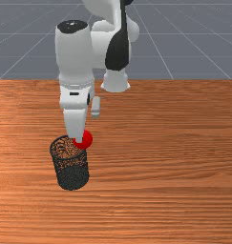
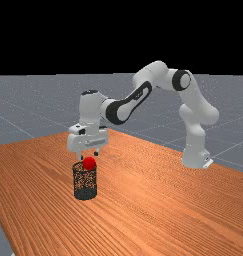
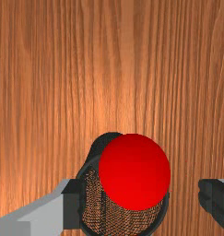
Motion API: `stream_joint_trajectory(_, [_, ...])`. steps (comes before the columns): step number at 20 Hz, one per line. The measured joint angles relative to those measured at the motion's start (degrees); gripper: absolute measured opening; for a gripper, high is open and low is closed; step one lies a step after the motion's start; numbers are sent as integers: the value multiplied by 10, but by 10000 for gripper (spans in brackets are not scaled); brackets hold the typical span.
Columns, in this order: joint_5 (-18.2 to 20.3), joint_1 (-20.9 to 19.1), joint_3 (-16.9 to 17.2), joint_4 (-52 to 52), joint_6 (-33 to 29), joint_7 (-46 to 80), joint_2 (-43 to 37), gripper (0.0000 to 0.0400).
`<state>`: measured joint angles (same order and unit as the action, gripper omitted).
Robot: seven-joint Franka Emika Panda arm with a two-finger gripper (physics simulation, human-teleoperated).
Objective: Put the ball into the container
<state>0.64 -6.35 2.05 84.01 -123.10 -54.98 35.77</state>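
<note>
In the far view my gripper [image 2: 89, 155] hangs above the dark mesh container [image 2: 85, 193], its fingers apart. The red ball [image 2: 89, 163] is just under the fingertips, overlapping the container's upper rim. The front view has the ball [image 1: 85, 139] at the rim's right side, partly behind the hand, and the container [image 1: 72, 177] upright below. In the wrist view the gripper [image 3: 143, 202] is open, with a gap between the ball [image 3: 134, 172] and each finger. There the ball covers part of the opening of the container [image 3: 164, 213]. Whether ball and rim touch, I cannot tell.
The wooden table [image 1: 170, 157] extends around the container. In the far view, the arm's base [image 2: 195, 157] stands at the right, and the arm arches over the table from there.
</note>
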Motion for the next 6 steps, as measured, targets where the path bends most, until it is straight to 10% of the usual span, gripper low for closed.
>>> stream_joint_trajectory(6, [3,0,0,29,-25,4,-24,398])
